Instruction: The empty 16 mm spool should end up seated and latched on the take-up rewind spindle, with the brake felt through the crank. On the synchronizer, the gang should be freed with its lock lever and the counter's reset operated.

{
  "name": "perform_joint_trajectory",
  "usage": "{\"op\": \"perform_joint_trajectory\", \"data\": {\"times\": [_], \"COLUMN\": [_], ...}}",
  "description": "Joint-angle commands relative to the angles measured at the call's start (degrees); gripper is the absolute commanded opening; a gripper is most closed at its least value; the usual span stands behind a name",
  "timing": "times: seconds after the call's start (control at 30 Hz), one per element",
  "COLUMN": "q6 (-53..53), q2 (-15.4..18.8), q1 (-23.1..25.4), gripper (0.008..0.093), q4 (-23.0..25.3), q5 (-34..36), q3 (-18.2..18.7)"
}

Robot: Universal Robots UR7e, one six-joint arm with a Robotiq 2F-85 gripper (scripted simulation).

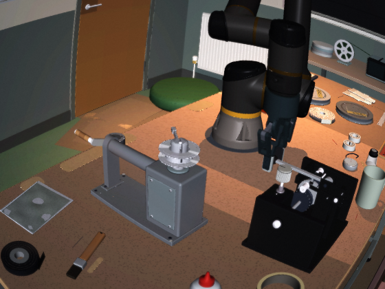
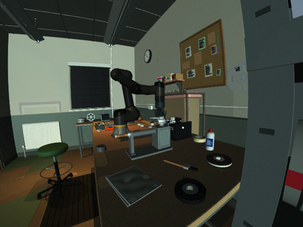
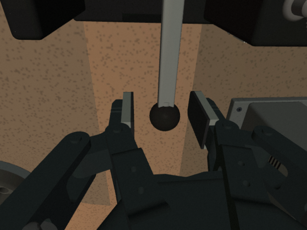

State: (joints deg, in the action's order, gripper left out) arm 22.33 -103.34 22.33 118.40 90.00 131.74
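The lock lever (image 3: 169, 54), a flat grey bar ending in a black ball knob (image 3: 164, 116), sticks out from the black synchronizer (image 1: 299, 213) toward the arm's base. My gripper (image 3: 161, 116) (image 1: 270, 161) is open and holds nothing, with the knob between its fingers. A knurled white reset knob (image 1: 284, 174) stands on the synchronizer's top just beside the lever. To the left, the silver spool (image 1: 178, 151) sits flat on the spindle of the grey rewind (image 1: 154, 185), whose crank with a wooden handle (image 1: 82, 135) points away to the far left.
A pale green cup (image 1: 370, 187) stands right of the synchronizer, near the bench edge. Film cans and reels (image 1: 354, 111) lie behind. A brush (image 1: 86, 254), a black tape roll (image 1: 20, 257), a grey mat (image 1: 36, 210) and a glue bottle (image 1: 205, 281) lie in front.
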Motion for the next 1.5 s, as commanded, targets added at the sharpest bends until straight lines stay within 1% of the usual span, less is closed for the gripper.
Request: {"op": "perform_joint_trajectory", "data": {"times": [0.0, 0.23, 0.9, 1.47], "q6": [0.0, 0.0, 0.0, 0.3], "q2": [0.0, 0.0, 0.0, 0.1], "q1": [0.0, 0.0, 0.0, 0.3], "gripper": [0.0480, 0.0475, 0.0080, 0.0080], "q4": [0.0, 0.0, 0.0, -0.4], "q5": [0.0, 0.0, 0.0, 0.5], "q3": [0.0, 0.0, 0.0, -0.4]}}
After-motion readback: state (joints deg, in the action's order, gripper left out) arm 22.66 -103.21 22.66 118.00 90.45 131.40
